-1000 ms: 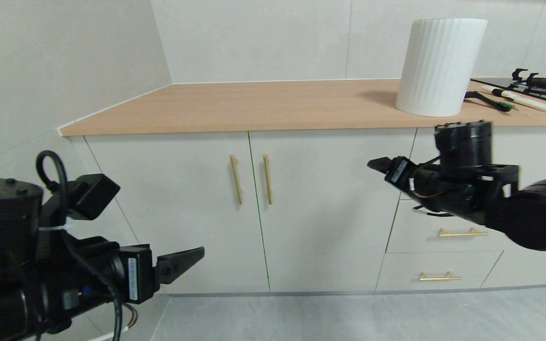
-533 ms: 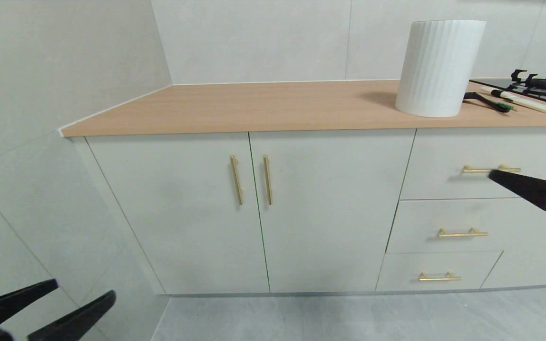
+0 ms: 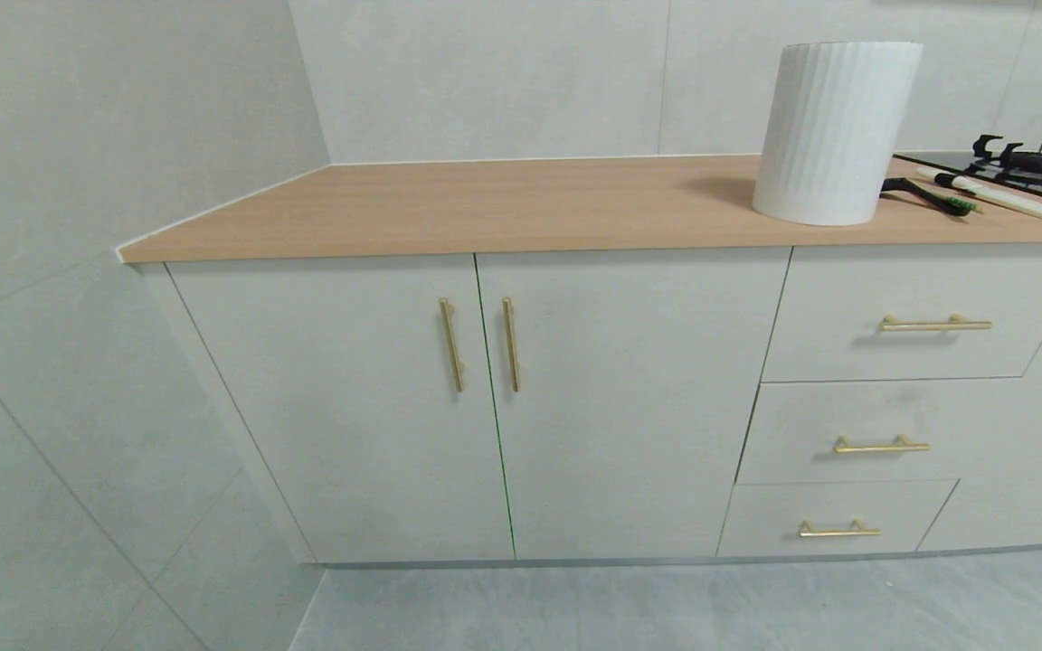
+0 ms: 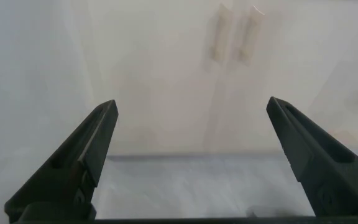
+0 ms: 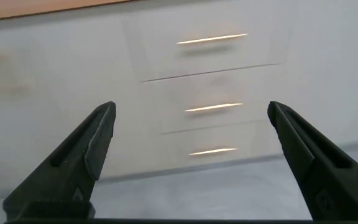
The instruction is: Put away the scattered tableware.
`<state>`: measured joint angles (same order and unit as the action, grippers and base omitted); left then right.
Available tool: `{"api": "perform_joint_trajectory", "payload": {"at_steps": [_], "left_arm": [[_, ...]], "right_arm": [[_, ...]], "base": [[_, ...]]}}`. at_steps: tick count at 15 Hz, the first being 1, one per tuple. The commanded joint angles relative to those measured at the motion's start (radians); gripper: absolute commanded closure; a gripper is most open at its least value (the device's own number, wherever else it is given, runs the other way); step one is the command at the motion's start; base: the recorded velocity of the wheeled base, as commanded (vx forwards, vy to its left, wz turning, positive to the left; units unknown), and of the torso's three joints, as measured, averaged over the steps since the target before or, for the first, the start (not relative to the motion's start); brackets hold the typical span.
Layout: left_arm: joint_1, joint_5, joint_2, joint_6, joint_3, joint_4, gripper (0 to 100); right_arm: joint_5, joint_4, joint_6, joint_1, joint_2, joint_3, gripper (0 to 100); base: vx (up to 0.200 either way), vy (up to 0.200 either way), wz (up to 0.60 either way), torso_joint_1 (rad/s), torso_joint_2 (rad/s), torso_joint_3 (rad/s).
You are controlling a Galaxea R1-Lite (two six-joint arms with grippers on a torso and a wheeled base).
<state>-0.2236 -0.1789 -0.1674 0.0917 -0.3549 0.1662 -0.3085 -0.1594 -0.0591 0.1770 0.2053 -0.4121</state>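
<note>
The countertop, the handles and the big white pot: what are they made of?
The countertop looks like wood or wood-look laminate, matte, with faint grain lines. The handles are likely metal: thin gold bars, slightly shiny. The white pot may be ceramic or plastic, matte with ribbed sides; the look leaves it open.

Wooden countertop (image 3: 503, 203) ran along back wall, left end cut at angle. Tall white ribbed canister (image 3: 833, 131) stood upright toward right end, near front edge. Just right of it, black-handled utensil (image 3: 923, 193) and cream utensil (image 3: 1005, 199) lay flat, near each other. Black hob (image 3: 1041, 167) sat at far right, toward back edge.
</note>
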Motion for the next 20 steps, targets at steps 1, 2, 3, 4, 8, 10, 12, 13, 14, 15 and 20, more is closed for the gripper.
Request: {"api": "perform_joint_trajectory", "payload": {"at_steps": [1, 2, 3, 4, 8, 10, 12, 13, 14, 15, 20], "left_arm": [[0.027, -0.028, 0.069, -0.006, 0.001, -0.001, 0], [0.070, -0.036, 0.069, -0.036, 0.001, -0.002, 0], [0.112, -0.036, 0.069, -0.052, 0.004, -0.002, 0], [0.138, -0.036, 0.071, -0.063, 0.004, -0.002, 0], [0.225, 0.019, 0.167, -0.150, 0.106, -0.004, 0], [0.225, 0.021, 0.167, -0.152, 0.192, -0.093, 0], [0.225, 0.061, 0.167, -0.173, 0.306, -0.215, 0], [0.225, 0.082, 0.167, -0.176, 0.350, -0.249, 0], [0.225, 0.096, 0.167, -0.170, 0.353, -0.234, 0], [0.225, 0.102, 0.167, -0.171, 0.355, -0.217, 0], [0.225, 0.185, 0.166, -0.125, 0.353, -0.162, 0]], "right_arm": [[-0.018, -0.011, 0.019, -0.044, -0.104, 0.007, 0], [-0.015, -0.014, 0.053, -0.131, -0.116, 0.015, 0], [0.012, -0.014, 0.068, -0.206, -0.153, 0.042, 0], [0.014, -0.005, 0.070, -0.205, -0.156, 0.075, 0], [0.006, 0.066, 0.070, -0.197, -0.178, 0.174, 0], [0.051, 0.118, 0.067, -0.185, -0.204, 0.296, 0], [0.112, 0.276, 0.062, -0.185, -0.204, 0.412, 0], [0.166, 0.265, 0.056, -0.185, -0.204, 0.412, 0], [0.209, 0.253, 0.053, -0.185, -0.204, 0.412, 0], [0.235, 0.224, 0.056, -0.185, -0.204, 0.412, 0], [0.312, 0.156, 0.056, -0.183, -0.202, 0.412, 0]], "base": [[0.000, 0.000, 0.00, 0.000, 0.00, 0.000], [0.000, 0.000, 0.00, 0.000, 0.00, 0.000], [0.000, 0.000, 0.00, 0.000, 0.00, 0.000], [0.000, 0.000, 0.00, 0.000, 0.00, 0.000], [0.000, 0.000, 0.00, 0.000, 0.00, 0.000], [0.000, 0.000, 0.00, 0.000, 0.00, 0.000], [0.000, 0.000, 0.00, 0.000, 0.00, 0.000], [0.000, 0.000, 0.00, 0.000, 0.00, 0.000], [0.000, 0.000, 0.00, 0.000, 0.00, 0.000], [0.000, 0.000, 0.00, 0.000, 0.00, 0.000], [0.000, 0.000, 0.00, 0.000, 0.00, 0.000]]}}
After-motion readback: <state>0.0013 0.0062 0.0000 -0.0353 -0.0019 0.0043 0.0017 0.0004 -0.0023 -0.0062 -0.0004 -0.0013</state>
